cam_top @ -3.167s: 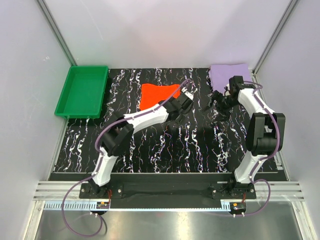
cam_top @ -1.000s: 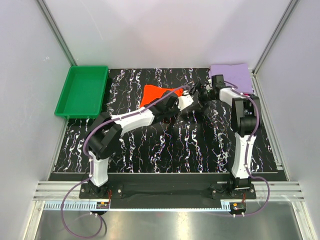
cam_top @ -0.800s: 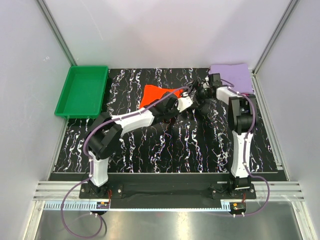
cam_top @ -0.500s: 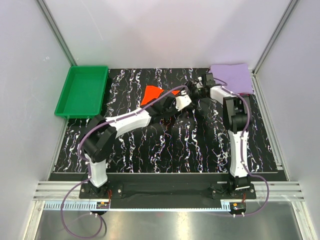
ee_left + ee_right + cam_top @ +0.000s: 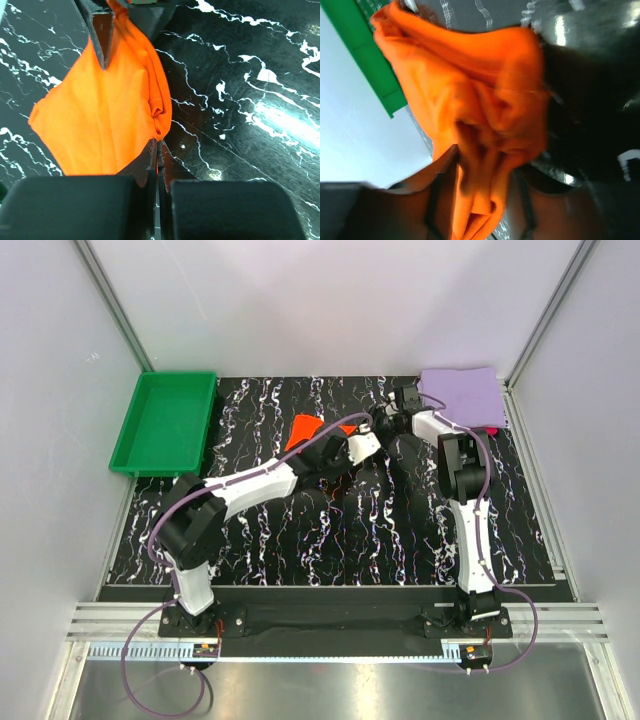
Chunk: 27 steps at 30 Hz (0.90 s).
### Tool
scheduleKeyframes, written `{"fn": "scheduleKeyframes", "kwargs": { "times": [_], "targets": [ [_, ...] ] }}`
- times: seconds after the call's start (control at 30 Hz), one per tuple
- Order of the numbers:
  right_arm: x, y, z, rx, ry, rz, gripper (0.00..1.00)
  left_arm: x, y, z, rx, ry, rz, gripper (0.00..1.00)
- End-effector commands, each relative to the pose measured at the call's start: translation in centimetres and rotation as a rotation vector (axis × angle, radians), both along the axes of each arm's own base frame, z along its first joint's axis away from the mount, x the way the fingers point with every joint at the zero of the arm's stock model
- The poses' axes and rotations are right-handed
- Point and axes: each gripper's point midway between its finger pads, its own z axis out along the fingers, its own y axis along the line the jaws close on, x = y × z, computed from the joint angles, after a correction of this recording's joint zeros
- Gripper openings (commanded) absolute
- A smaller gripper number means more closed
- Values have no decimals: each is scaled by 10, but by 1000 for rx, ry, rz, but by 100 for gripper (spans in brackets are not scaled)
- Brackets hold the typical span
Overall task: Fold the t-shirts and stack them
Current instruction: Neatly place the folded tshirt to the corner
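While both arms meet over the middle of the black white-veined table (image 5: 330, 530), the task is at an early fold. The green plastic tray (image 5: 124, 430) sits at the far left corner, well apart from the work; the folded pale lavender cloth t-shirt (image 5: 462, 395) lies at the far right corner. The bright orange-red cloth t-shirt (image 5: 304, 428) lies between them at mid-table, mostly hidden under the left arm.

The left gripper (image 5: 158, 150) is closed tight on a thin edge of the orange cloth; the right gripper (image 5: 480, 205) has its jaws either side of a thick bunch of the same shirt, though I cannot tell whether they bite yet. A sliver of crimson-pink cloth (image 5: 492, 427) peeks from the lavender shirt's near edge; too small to say more.

The risk, as I judge it, is a crooked fold. The right jaws hold crumpled layers, not a clean hem, so a lift could drag the shirt into a wad; the left's slim pinch could slip under tension, and the two wrists are close enough to collide.

The overhead view gives the layout but hides both grips. The left wrist view shows the pinched edge and a fold ridge; the right wrist view alone shows the bunching.
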Motion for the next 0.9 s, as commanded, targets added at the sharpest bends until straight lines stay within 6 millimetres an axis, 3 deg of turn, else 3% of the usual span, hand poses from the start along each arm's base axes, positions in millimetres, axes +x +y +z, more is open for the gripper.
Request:
{"fn": "scheduleKeyframes", "kwargs": {
  "times": [0.0,0.07,0.1,0.13,0.2,0.23,0.3,0.4,0.43,0.47,0.5,0.53,0.6,0.63,0.67,0.8,0.87],
  "targets": [
    [7,5,-8,-50,-48,13,42,-1,-9,32,-102,-43,-10,0],
    [11,4,-13,-79,-80,22,23,-5,-10,33,-120,-32,-20,0],
    [13,6,-9,-95,-98,37,5,-8,-11,33,-136,-19,-23,0],
    [13,6,-11,-114,-109,51,0,-9,-12,36,-149,-14,-15,4],
    [17,1,-8,-194,-170,79,0,-9,-10,46,-207,7,42,28],
    [17,0,-7,-237,-213,112,0,-8,-9,51,-234,16,65,34],
    [19,-10,7,-340,-280,127,0,-8,-3,64,-321,70,151,39],
    [19,-30,29,-492,-390,201,0,-17,8,86,-413,119,229,55],
    [24,-36,40,-530,-428,214,0,-24,13,87,-437,146,257,57],
    [17,-52,39,-623,-419,262,0,-23,23,89,-448,137,309,59],
    [26,-56,56,-659,-463,269,0,-27,32,103,-508,150,348,59],
    [28,-64,61,-710,-485,300,0,-30,37,105,-532,164,364,59],
    [30,-83,73,-810,-496,309,0,-42,46,94,-552,214,387,59],
    [37,-89,87,-855,-551,328,0,-47,51,99,-562,211,389,59],
    [41,-99,100,-908,-573,314,0,-54,57,90,-546,229,398,59],
    [50,-120,136,-964,-668,333,0,-74,77,84,-531,236,409,59],
    [55,-132,139,-1007,-678,358,0,-81,83,90,-542,214,396,59]
  ]
}}
